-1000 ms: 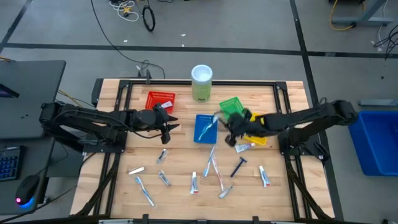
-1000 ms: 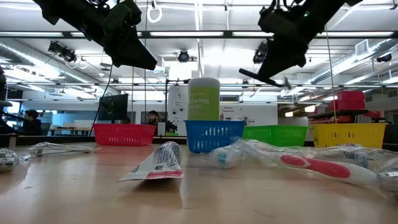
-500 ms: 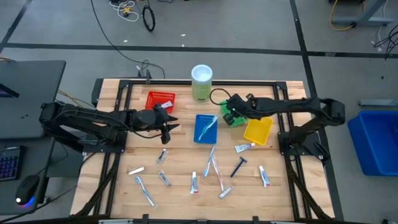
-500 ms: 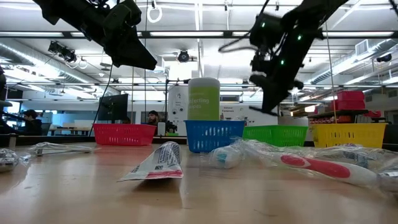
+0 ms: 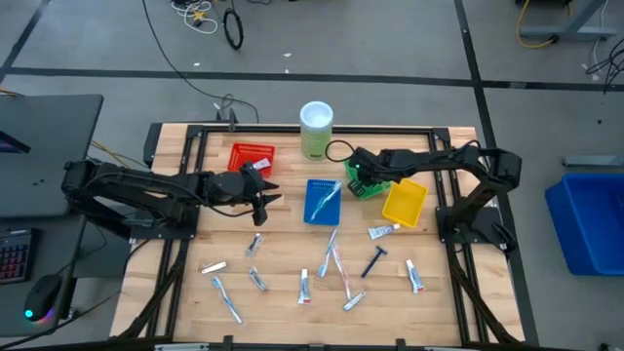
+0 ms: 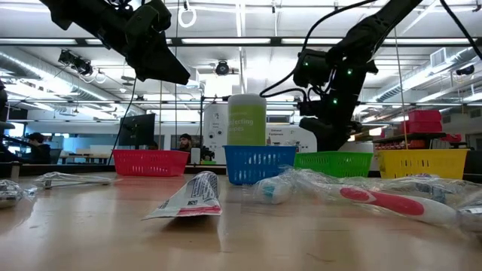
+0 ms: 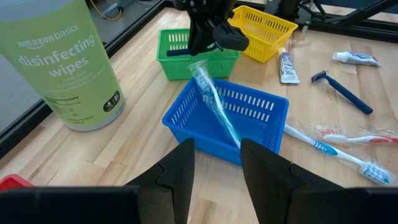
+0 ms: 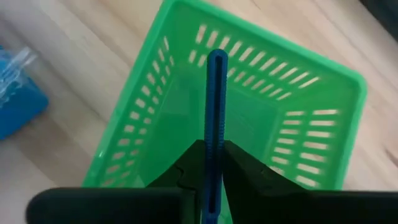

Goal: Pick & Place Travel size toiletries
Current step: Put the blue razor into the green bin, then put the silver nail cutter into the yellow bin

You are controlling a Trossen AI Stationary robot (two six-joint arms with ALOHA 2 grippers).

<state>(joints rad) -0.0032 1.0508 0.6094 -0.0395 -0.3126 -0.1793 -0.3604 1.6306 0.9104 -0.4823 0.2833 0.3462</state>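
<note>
My right gripper (image 5: 359,172) hangs over the green basket (image 8: 311,68), shut on a slim blue razor handle (image 8: 216,106); the razor's head does not show. My left gripper (image 7: 217,163) is open, hovering between the red basket (image 5: 251,155) and the blue basket (image 5: 314,207). A wrapped toothbrush (image 7: 214,106) leans in the blue basket, its end over the rim. Tubes (image 5: 304,286), toothbrushes (image 5: 337,263), a dark razor (image 5: 375,261) and sachets (image 5: 255,244) lie flat on the table's near half. My right gripper pinches the blue razor handle (image 8: 215,155) between its two fingers. The handle runs forward along the fingers and sticks out past their tips. It is lifted clear, its free end (image 8: 216,59) above the inside of the green basket.
A tall pale-green wipes canister (image 5: 316,130) stands at the far edge, beside the green basket. The yellow basket (image 5: 405,203) sits just right of the green one. A tube (image 5: 382,231) lies near the yellow basket. Bare wood shows along the table's left side (image 5: 195,234).
My right gripper, carrying the blue razor, has swung from beside the yellow basket toward the far edge and slightly left. It has come down over the green basket. My left arm has kept still.
</note>
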